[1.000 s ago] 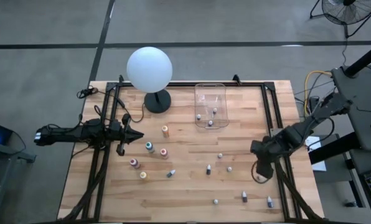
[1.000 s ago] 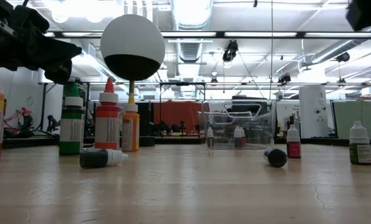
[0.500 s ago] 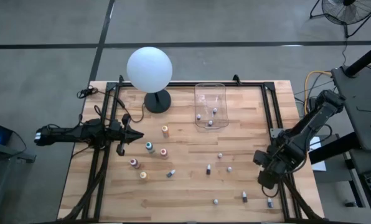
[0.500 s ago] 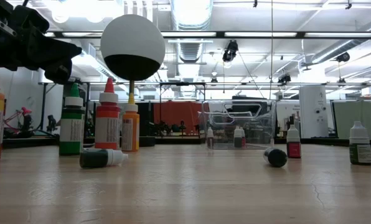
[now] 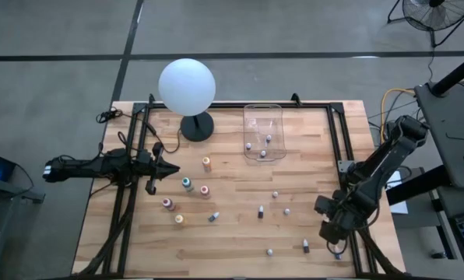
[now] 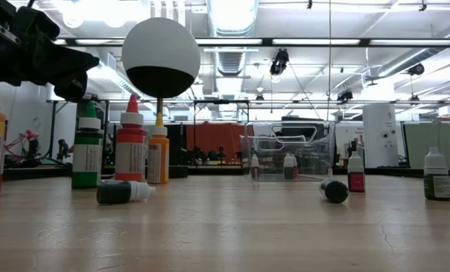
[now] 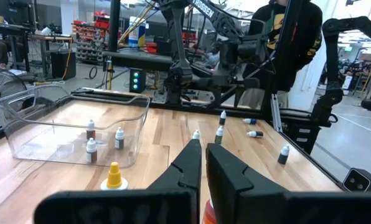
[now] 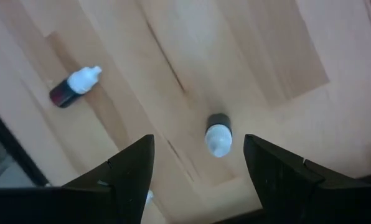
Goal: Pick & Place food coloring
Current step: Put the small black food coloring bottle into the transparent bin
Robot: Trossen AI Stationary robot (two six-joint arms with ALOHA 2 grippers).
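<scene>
Food coloring bottles stand scattered over the wooden table: orange (image 5: 206, 163), teal (image 5: 187, 184), pink (image 5: 168, 204) and yellow (image 5: 179, 219) ones at centre left, small dark ones (image 5: 261, 211) toward the right. My right gripper (image 8: 198, 148) is open and points down near the table's near right corner (image 5: 331, 233). A small white-capped bottle (image 8: 218, 138) stands upright below its spread fingers, untouched. Another small dark bottle (image 8: 75, 87) lies on its side nearby. My left gripper (image 7: 202, 152) waits shut, level, at the table's left (image 5: 170, 168).
A clear plastic bin (image 5: 264, 132) at the far centre holds three small bottles. A white globe lamp (image 5: 187, 85) stands at the far left. Black frame rails (image 5: 347, 167) run along the table's left and right sides. Bare wood lies along the near edge at centre.
My right gripper has swung toward the table's near right corner and sunk lower, rolling its wrist a little, and its fingers have stayed open. It has left the top right of the low view. The bottles have kept their places.
</scene>
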